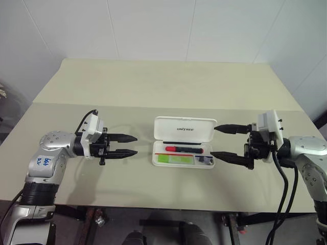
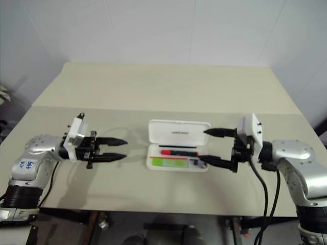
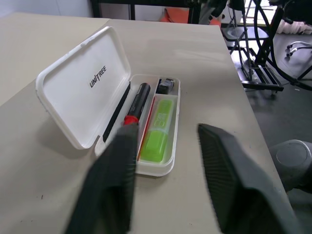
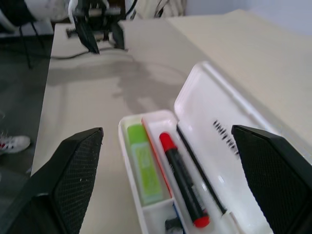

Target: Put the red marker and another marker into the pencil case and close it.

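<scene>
1. The white rectangular hard-plastic pencil case (image 1: 184,142) lies open at the middle of the beige tabletop (image 1: 163,87), its hinged lid with small dark lettering tilted up on the far side.
2. You can see the slim black marker with red ends (image 1: 184,149) lying in the tray along the lid side.
3. The chunky light-green highlighter (image 1: 174,159) lies beside it, in the nearer compartment.
4. Your left gripper (image 1: 126,145) hovers off the case's left end, jaws parted a little and empty.
5. Your right gripper (image 1: 220,141) hovers at the case's right end, jaws spread wide, grasping nothing.
</scene>
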Available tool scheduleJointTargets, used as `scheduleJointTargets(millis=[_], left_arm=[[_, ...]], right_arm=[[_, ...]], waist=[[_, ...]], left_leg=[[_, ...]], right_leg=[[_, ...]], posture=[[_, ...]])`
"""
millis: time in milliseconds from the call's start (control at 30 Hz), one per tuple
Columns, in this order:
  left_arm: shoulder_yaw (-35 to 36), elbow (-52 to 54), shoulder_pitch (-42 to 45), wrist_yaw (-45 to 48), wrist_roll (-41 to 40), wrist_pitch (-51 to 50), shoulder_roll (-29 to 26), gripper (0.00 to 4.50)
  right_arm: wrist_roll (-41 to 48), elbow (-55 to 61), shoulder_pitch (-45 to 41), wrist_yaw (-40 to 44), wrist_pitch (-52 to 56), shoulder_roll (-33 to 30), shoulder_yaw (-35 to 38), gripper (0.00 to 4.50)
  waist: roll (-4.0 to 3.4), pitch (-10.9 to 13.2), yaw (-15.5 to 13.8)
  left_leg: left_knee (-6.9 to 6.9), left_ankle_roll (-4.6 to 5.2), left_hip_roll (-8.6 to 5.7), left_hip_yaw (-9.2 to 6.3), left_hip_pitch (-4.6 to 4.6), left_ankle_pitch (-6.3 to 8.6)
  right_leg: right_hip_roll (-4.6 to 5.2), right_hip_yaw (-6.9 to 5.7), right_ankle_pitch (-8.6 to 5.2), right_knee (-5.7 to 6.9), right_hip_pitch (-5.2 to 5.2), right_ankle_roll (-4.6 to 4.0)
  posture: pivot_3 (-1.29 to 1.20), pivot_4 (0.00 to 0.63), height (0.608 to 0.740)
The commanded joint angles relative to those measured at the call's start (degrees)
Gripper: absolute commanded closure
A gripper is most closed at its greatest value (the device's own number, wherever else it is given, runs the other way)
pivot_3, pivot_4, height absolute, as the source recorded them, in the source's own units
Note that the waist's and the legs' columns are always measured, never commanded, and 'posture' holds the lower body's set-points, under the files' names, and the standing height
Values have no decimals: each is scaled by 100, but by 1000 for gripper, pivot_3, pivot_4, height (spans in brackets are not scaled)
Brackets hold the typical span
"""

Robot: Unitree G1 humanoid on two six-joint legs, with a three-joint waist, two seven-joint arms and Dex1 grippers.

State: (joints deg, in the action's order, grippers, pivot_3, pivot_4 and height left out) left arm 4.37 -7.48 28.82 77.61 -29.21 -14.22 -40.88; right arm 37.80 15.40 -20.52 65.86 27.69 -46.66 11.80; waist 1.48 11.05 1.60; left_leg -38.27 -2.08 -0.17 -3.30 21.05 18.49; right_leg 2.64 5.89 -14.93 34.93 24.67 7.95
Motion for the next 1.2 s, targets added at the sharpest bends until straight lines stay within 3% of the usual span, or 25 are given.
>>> scheduleJointTargets(millis=[33, 100, 300, 600, 900, 1200], left_arm=[[139, -46, 172, -20, -47, 110, 18, 3918], [116, -133, 215, -95, 3, 97, 48, 4474], [115, -619, 661, -960, 344, 224, 410, 4474], [-515, -1982, 1794, -2642, 1744, 747, 1323, 4474], [-839, -2656, 2407, -2275, 1968, 1218, 1840, 4474], [-836, -2126, 1907, -1232, 1825, 1685, 1503, 4474]], right_arm=[[88, 195, 11, 5, -36, -110, 146, 0], [55, 190, 29, -9, -65, -95, 113, 0], [-143, 54, 5, -166, -218, 13, 13, 0], [-503, -108, 1, -435, -477, 175, -104, 0], [-469, 30, 70, -600, -462, 171, -98, 0], [-114, 340, 459, -597, -112, -91, 306, 0]], waist=[[0, 0, -2], [0, 0, -3], [1, 0, -20], [2, 0, -17], [2, 0, -9], [2, 0, -18]], left_leg=[[0, 0, 0, -1, 2, 0], [0, 0, 0, 0, 3, 0], [-2, 0, -2, -1, 4, 0], [-8, 0, -6, -1, 6, -1], [0, 0, -6, 1, 13, 0], [-1, 0, -6, 2, 11, -1]], right_leg=[[0, -1, 0, 0, 0, 0], [2, -1, 0, 1, 0, 0], [2, -1, 0, 1, -1, 0], [2, -1, 2, 9, 0, 3], [1, -1, 2, 8, 3, 4], [0, 1, 2, 12, 3, 4]], posture=[[0, 150, 740], [0, 150, 740], [0, 150, 740], [0, 150, 740], [0, 150, 740], [0, 150, 740]])
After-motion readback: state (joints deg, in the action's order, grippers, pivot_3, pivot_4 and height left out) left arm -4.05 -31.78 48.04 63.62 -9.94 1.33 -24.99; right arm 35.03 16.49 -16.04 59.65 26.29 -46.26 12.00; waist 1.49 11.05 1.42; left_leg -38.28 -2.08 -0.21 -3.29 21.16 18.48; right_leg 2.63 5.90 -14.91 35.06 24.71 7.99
